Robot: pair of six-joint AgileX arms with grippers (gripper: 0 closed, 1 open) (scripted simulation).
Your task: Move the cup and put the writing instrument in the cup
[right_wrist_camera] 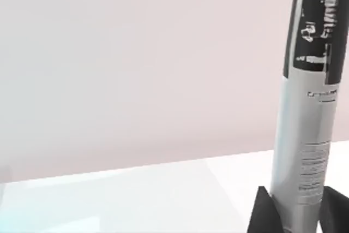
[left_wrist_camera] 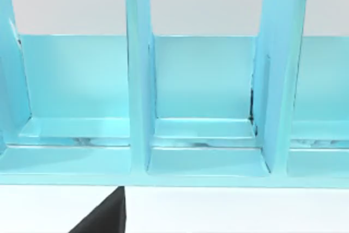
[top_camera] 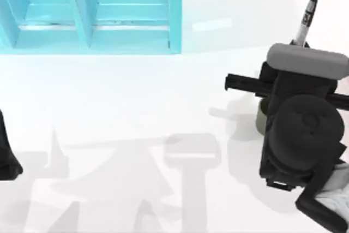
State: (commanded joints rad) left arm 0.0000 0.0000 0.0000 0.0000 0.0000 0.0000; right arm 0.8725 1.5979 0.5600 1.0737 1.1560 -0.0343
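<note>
My right gripper (right_wrist_camera: 289, 211) is clamped on the marker (top_camera: 306, 20), holding it upright at the table's (top_camera: 136, 102) right side, directly above the cup (top_camera: 263, 115). My left arm sits parked at the left edge, facing the blue shelf (top_camera: 92, 12).

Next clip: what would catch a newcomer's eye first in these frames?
Most striking is the right arm's gripper at the table's right side, holding the marker pen upright by its lower barrel. Just beneath that arm, the olive-grey cup peeks out, mostly hidden. The big turquoise shelf rack spans the far left of the table, and the left arm sits parked at the left edge.
</note>
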